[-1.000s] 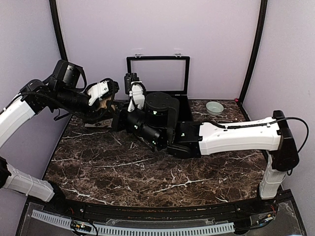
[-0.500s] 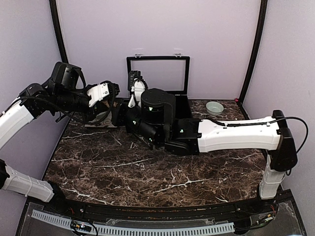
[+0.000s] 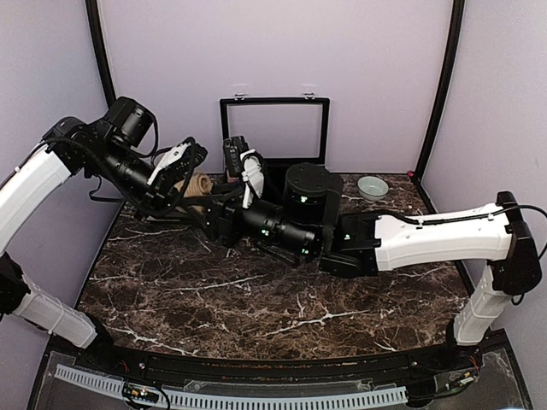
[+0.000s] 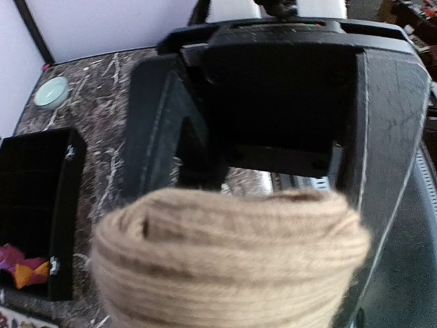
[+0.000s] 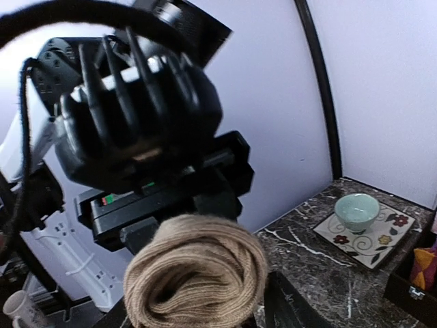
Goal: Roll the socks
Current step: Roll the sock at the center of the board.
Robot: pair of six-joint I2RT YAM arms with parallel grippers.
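Left claw [image 3: 190,174] pinched the rolled tan-brown knit sock bundle [image 3: 200,185]; right claw [image 3: 240,171] hovered at its three o'clock, spread unclear.

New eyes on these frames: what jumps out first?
The tan sock roll held up off the table at back left, pinched in the left tool with the right tool close beside it. Behind stands an open black case, a red-and-orange sock inside; a pale green bowl sits back right.
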